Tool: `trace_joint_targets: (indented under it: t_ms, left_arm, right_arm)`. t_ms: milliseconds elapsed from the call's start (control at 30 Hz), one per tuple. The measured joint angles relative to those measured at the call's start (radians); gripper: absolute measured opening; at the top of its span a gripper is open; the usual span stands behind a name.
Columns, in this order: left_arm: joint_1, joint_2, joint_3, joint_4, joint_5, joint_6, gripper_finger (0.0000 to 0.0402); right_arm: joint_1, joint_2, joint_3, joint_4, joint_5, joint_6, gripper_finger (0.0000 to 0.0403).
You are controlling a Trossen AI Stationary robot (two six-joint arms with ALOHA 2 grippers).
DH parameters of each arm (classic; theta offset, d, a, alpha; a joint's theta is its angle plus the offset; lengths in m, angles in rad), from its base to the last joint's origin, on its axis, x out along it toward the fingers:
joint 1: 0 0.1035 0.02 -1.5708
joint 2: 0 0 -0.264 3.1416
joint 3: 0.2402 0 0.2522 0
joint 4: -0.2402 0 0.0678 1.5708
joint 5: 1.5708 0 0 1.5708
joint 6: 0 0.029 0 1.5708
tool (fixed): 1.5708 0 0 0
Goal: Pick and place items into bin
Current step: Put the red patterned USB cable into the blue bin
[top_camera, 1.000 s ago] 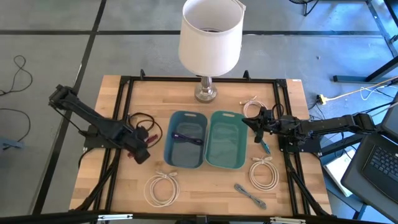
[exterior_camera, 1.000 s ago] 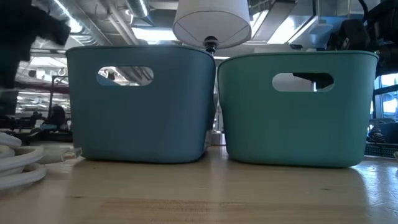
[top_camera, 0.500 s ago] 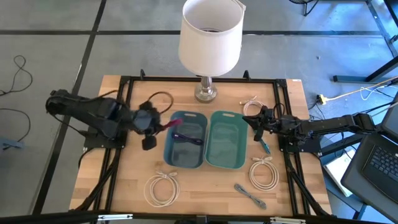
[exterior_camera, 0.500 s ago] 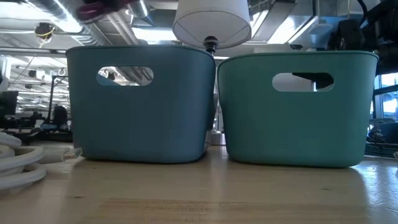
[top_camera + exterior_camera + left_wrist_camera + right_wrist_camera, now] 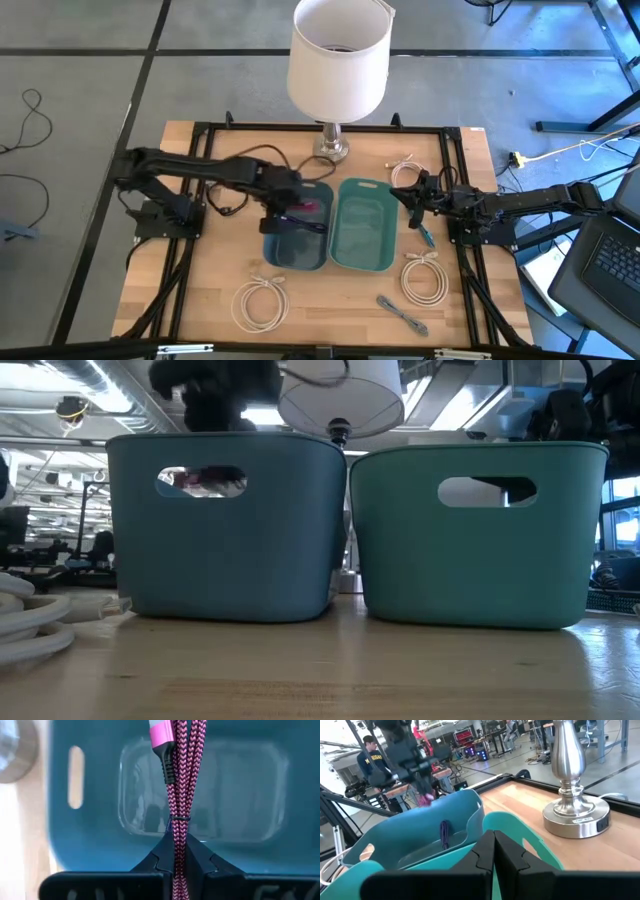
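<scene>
My left gripper (image 5: 290,207) is over the blue bin (image 5: 272,250), shut on a bundled pink braided cable (image 5: 179,775). The cable shows through the bin's handle hole in the low view (image 5: 205,480). A purple strap (image 5: 300,224) lies on the blue bin's floor. My right gripper (image 5: 410,195) is shut and empty at the right rim of the teal bin (image 5: 365,262); a teal strap (image 5: 425,236) lies on the table beside it. Three white cable coils (image 5: 260,300) (image 5: 424,276) (image 5: 402,170) and a grey strap (image 5: 402,313) lie on the table. My left gripper pinches the pink cable bundle (image 5: 178,832) between its two fingers, just behind the thin tie round the strands. The fingers point down into the blue bin and lie along the bundle. The cable sticks out past the fingers, its pink plug end (image 5: 160,732) still above the bin.
A lamp with a white shade (image 5: 338,60) stands on a metal base (image 5: 330,150) at the table's far edge, behind the bins. A black frame (image 5: 200,135) runs round the table top. A person (image 5: 372,757) sits in the room beyond.
My left gripper has risen from the table left of the blue bin and gone toward the table's right edge with the pink cable. It now stands over the bin, and the cable is still above it.
</scene>
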Motion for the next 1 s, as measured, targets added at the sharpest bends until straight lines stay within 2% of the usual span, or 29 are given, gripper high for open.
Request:
trace_joint_targets:
  t_ms: [233, 1000]
  left_arm:
    - [0.000, 0.117, 0.000, 0.046, 0.021, 0.081, 0.0013]
    - [-0.004, 0.299, 0.000, 0.103, 0.018, 0.082, 0.0012]
  right_arm:
    - [0.000, 0.000, 0.000, -0.007, -0.003, 0.000, 0.0010]
    - [0.000, 0.000, 0.000, -0.019, -0.003, 0.001, 0.0010]
